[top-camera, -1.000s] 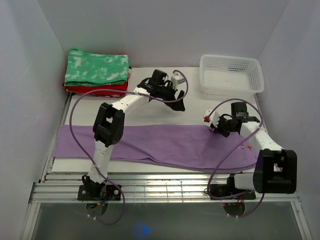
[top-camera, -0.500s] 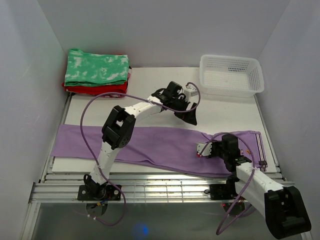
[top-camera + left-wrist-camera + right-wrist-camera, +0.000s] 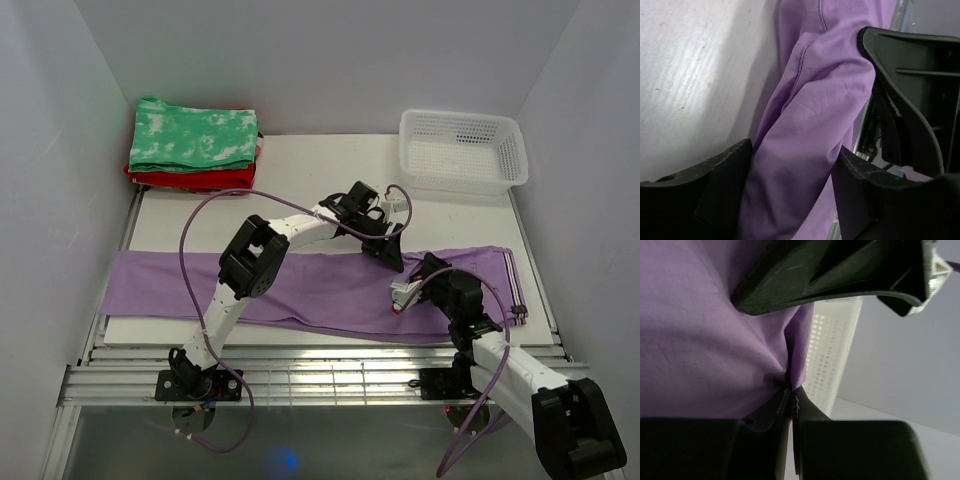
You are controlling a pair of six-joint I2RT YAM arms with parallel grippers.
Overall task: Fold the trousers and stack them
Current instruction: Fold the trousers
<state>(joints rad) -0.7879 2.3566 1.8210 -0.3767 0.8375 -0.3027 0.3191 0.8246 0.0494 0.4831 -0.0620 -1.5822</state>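
Nearest, the right gripper [image 3: 791, 399] pinched a raised ridge of the lavender trousers [image 3: 200, 280], apparently holding it up so the left gripper [image 3: 790, 175], fingers spread astride it just beyond, could grasp it. The trousers lay lengthwise across the table [image 3: 300, 170], well short of the folded garments [image 3: 195, 140].

Bare table [image 3: 300, 172] between trousers [image 3: 320, 287], garment stack [image 3: 193, 140], basket [image 3: 465, 181]

Lavender trousers [image 3: 300, 285], stretched left to right, lying flat, one fold raised near right end
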